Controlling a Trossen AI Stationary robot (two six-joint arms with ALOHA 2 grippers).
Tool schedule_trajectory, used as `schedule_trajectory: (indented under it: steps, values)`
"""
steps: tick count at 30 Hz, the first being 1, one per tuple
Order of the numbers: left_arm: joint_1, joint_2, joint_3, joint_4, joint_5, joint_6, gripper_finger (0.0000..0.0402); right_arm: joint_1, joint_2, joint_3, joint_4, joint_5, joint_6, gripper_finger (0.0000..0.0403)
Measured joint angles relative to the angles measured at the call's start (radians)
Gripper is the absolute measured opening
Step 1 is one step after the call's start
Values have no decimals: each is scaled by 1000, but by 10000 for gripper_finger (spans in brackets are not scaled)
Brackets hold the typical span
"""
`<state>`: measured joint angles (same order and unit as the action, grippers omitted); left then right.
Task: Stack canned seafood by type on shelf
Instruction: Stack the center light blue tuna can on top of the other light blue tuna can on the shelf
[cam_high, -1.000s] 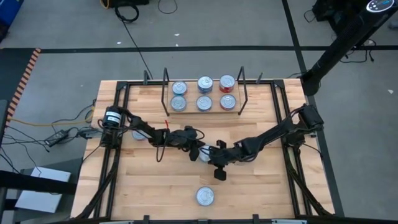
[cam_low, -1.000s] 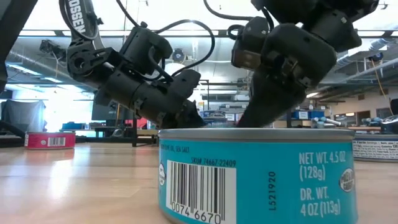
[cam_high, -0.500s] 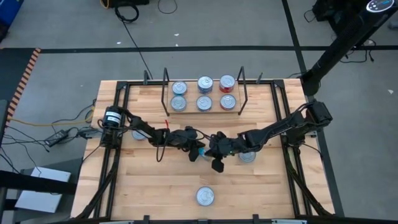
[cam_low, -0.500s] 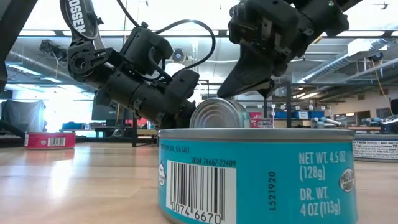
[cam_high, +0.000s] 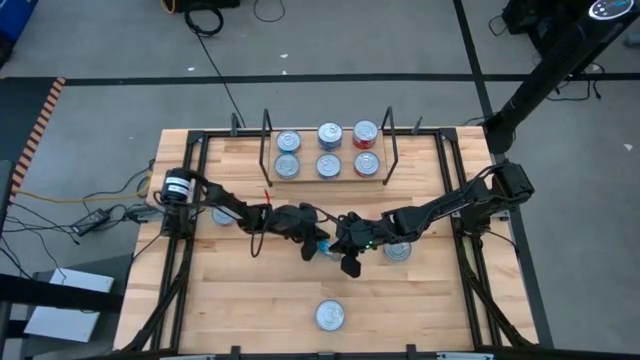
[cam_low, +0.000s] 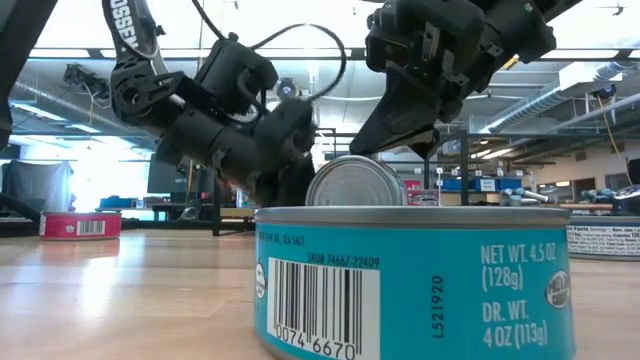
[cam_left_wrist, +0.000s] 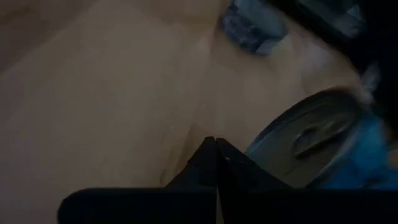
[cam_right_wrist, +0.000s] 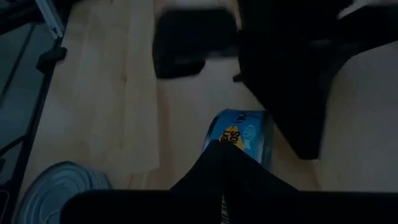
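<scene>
A blue-labelled tin (cam_low: 355, 183) stands tipped up on its edge at the table's middle, its silver lid facing the near edge. It is wedged between my two grippers (cam_high: 325, 248). My left gripper (cam_left_wrist: 216, 146) is shut and reaches in from the left, beside the lid (cam_left_wrist: 311, 137). My right gripper (cam_right_wrist: 222, 152) is shut and comes from the right, slanting down, with its tips at the tin's blue wall (cam_right_wrist: 239, 140). Six tins, blue and red, sit in two rows on the shelf (cam_high: 308, 150) at the far side. My left gripper lies with the outer side of its shut fingers (cam_left_wrist: 239, 165) close against the tilted tin's lid rim (cam_left_wrist: 261, 146), coming nearly level from the table's left. Whether it touches the rim, I cannot tell. My right gripper has its shut fingertips (cam_right_wrist: 217, 155) at the upper part of the tin's blue side wall (cam_right_wrist: 236, 146), slanting down from the table's right. The tin stands on its edge on the wood, lid tilted up; the exact spot of touch is hidden by the fingers.
A blue tin (cam_high: 330, 315) stands alone near the front edge and fills the low view (cam_low: 415, 280). Another tin (cam_high: 398, 250) sits under my right arm, and one (cam_high: 222, 215) under my left arm. Black frame rails run along both table sides.
My right gripper has risen, uncovering a tin beneath its arm. The blue tin between the grippers has tipped up from flat onto its edge, showing its lid. My left gripper has stayed put, turning slightly.
</scene>
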<state>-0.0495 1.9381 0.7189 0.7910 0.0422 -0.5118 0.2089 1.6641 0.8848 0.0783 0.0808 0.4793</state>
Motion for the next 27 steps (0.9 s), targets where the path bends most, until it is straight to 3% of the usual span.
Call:
schedule_trajectory:
  steps: [7, 13, 19, 24, 27]
  values:
    - [44, -105, 2, -3, 111, 55, 1, -2, 1, 0, 0, 2, 0, 7]
    - [71, -213, 2, -77, 310, 60, 2, -2, 1, 0, 0, 0, 0, 7]
    - [41, -310, 2, -225, 317, 179, 30, -2, 1, 0, -2, -1, 0, 7]
    - [-7, -325, 8, -275, 302, 235, 79, -2, 2, 0, -3, -3, 0, 7]
    - [-28, -325, 41, -377, 240, 243, 115, -2, 2, 0, -3, -4, 0, 7]
